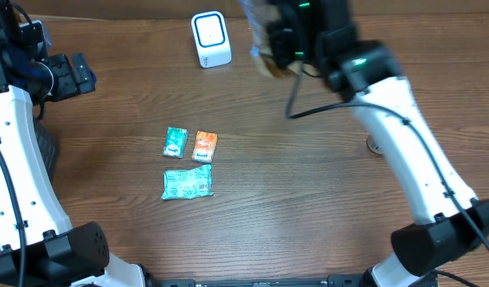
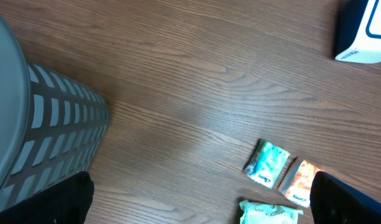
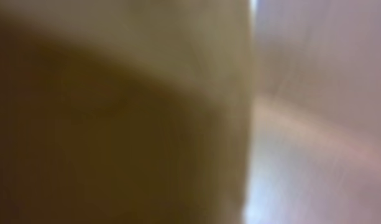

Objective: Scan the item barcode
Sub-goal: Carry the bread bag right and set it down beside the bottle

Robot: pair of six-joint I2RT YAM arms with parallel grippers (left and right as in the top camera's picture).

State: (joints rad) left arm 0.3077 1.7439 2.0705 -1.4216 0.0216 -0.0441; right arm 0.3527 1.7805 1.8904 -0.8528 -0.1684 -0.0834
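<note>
Holding a tan packet (image 1: 266, 60) just right of the scanner (image 1: 210, 38), the right gripper (image 1: 282, 44) had its jaws pinched on it; its wrist view showed only a tan blur. The left gripper (image 1: 72, 73) sat at the far left of the table (image 1: 308, 199), jaws spread wide, near a grey basket (image 2: 53, 124). A teal pouch (image 1: 175, 142), an orange pouch (image 1: 205, 146) and a green pouch (image 1: 187, 182) lay together mid-table.
</note>
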